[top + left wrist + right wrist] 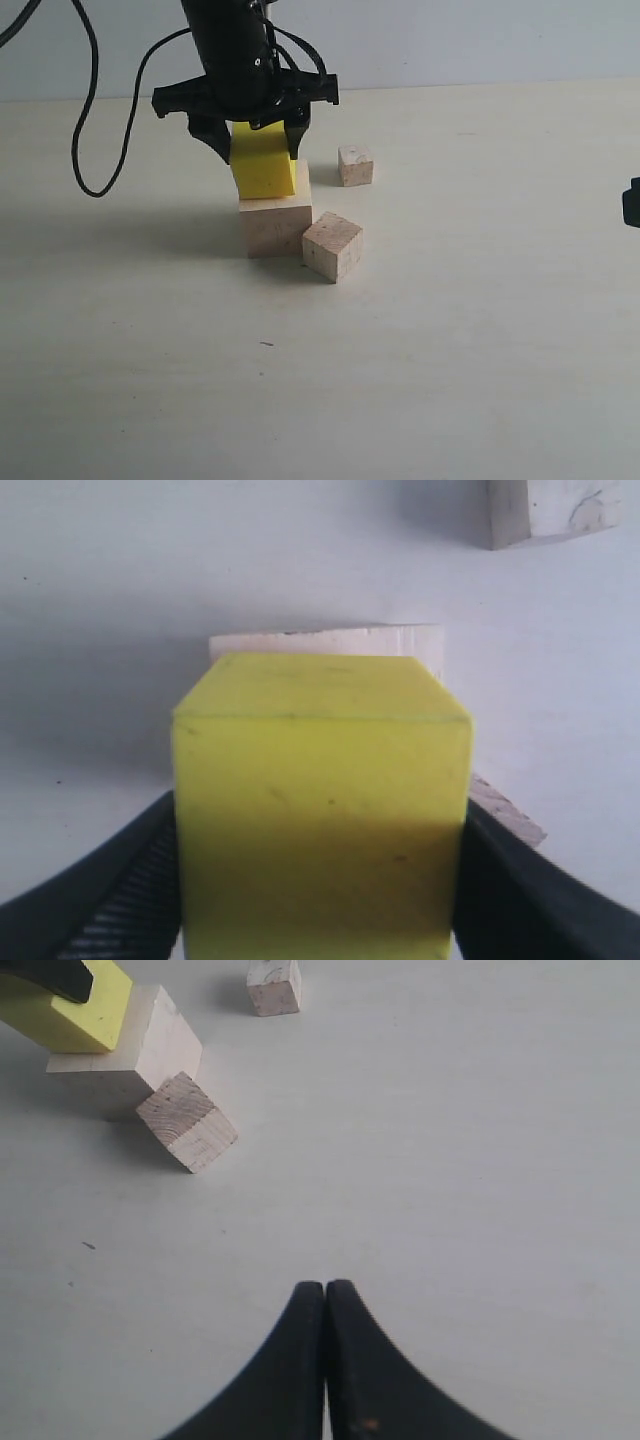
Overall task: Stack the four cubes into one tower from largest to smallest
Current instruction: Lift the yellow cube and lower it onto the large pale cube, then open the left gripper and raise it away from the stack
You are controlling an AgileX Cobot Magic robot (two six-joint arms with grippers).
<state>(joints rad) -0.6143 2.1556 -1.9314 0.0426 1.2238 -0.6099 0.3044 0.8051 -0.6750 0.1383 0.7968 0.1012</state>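
Observation:
My left gripper (260,150) is shut on the bright yellow cube (263,165) (320,830), one black finger on each side. The yellow cube sits at the top face of the large pale wood cube (275,225) (130,1055); I cannot tell whether they touch. The medium wood cube (333,245) (187,1120) stands turned on the table at the large cube's front right corner. Alone, further back to the right, is the small wood cube (355,165) (273,985). My right gripper (325,1285) is shut and empty, high over bare table well away from the cubes.
A black cable (85,130) loops down onto the pale table (450,380) left of the left arm. A dark part of the right arm (632,203) shows at the right edge of the exterior view.

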